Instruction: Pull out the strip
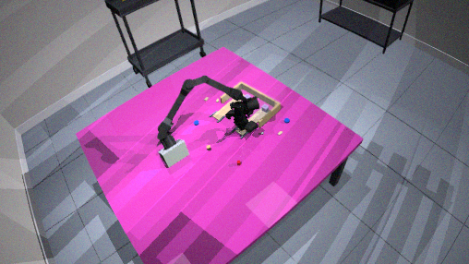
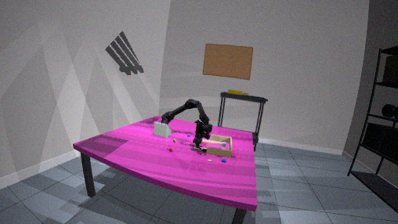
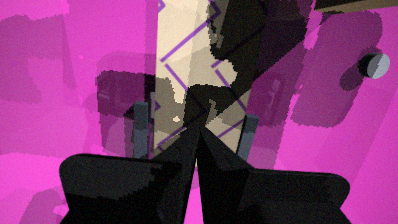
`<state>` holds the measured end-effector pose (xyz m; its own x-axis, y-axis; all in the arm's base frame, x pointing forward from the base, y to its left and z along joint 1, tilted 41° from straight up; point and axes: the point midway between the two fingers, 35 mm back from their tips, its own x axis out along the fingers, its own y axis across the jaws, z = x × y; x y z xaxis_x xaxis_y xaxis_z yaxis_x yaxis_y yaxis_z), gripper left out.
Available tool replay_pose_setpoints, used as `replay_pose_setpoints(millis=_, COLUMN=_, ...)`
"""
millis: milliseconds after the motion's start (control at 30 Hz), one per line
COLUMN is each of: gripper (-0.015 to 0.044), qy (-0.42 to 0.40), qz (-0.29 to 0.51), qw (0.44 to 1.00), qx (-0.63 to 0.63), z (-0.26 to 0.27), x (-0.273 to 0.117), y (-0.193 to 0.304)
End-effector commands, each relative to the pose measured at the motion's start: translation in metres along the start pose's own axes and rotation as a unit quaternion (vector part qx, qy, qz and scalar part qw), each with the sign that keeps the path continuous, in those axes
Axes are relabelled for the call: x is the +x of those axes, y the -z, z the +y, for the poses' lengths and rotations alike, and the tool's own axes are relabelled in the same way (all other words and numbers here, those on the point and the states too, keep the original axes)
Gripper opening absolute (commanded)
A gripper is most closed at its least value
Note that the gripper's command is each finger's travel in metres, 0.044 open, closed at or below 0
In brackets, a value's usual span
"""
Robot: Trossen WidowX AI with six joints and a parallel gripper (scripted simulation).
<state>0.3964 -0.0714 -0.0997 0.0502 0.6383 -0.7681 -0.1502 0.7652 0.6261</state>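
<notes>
A big pink table (image 1: 198,194) stands in a grey room with a tiled floor and dark metal shelves near the walls.

The gripper (image 3: 198,127) is down low over a tan strip (image 3: 186,55) with purple zigzag lines on it. In the wrist view its two grey fingertips stand apart, one on each side of the strip, right at the near end of the strip. The pictures show the end of the strip between them, so the gripper is not shut on nothing. The fingertips are at the two side edges of the strip.

The strip runs away from the gripper toward a shallow wooden tray (image 1: 273,110). In the top view, a small pale purple cube (image 1: 265,108) sits inside the tray near its right side. It is too small to see a label on it.

A little grey round thing (image 3: 376,65) lies on the table just beside the strip. Small balls, blue (image 1: 196,123) and red (image 1: 238,162), lie farther out. The arm's grey base box (image 1: 174,153) is well apart from the tray.
</notes>
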Motion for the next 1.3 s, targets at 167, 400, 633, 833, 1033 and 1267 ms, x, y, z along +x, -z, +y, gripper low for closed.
replay_pose_setpoints(millis=167, gripper=0.0000, qy=-0.002, qz=0.001, qw=1.000, qx=0.000, z=0.000, x=0.004, y=0.009)
replay_pose_setpoints(millis=400, gripper=0.0000, qy=-0.002, qz=0.001, qw=1.000, qx=0.000, z=0.000, x=0.004, y=0.020)
replay_pose_setpoints(millis=633, gripper=0.0000, qy=-0.002, qz=0.001, qw=1.000, qx=0.000, z=0.000, x=0.005, y=0.031)
replay_pose_setpoints(millis=833, gripper=0.0000, qy=-0.002, qz=0.002, qw=1.000, qx=0.000, z=0.000, x=0.005, y=0.040)
replay_pose_setpoints(millis=1033, gripper=0.0000, qy=-0.002, qz=0.002, qw=1.000, qx=0.001, z=0.000, x=0.005, y=0.049)
replay_pose_setpoints(millis=1267, gripper=0.0000, qy=-0.002, qz=0.002, qw=1.000, qx=0.001, z=0.000, x=0.006, y=0.060)
